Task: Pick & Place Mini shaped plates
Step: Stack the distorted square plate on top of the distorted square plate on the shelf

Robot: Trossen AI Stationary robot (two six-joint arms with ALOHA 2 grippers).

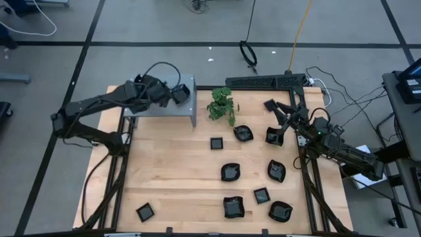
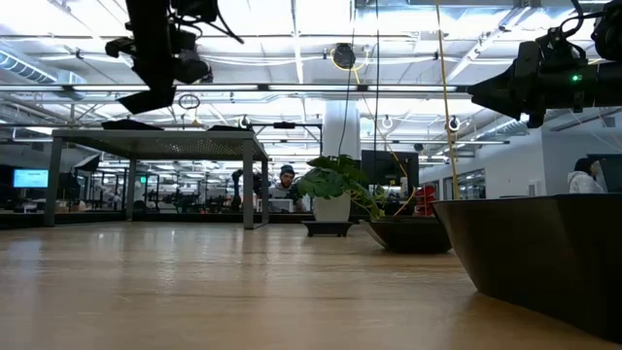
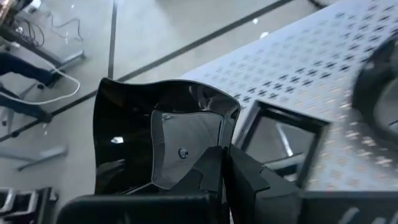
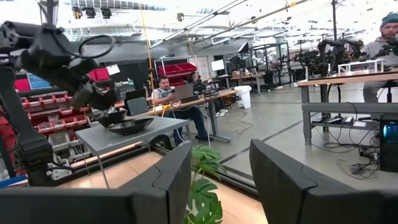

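The left gripper [image 1: 149, 89], clamped on one black mini plate [image 3: 163, 149], hangs over the grey perforated box [image 1: 166, 105], which carries plates on its top. The right gripper [image 1: 279, 122] gapes empty over the bench [image 1: 177, 171], where nine plates lie scattered beside a plant [image 1: 222, 105].

no readable text, no labels, no numbers anywhere

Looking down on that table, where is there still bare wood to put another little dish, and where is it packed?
Bare wood runs along the left half of the table, between the grey perforated box and the lone square plate at the near-left corner. The right half is crowded: black mini plates lie scattered from the plant down to the near edge, with only narrow gaps.
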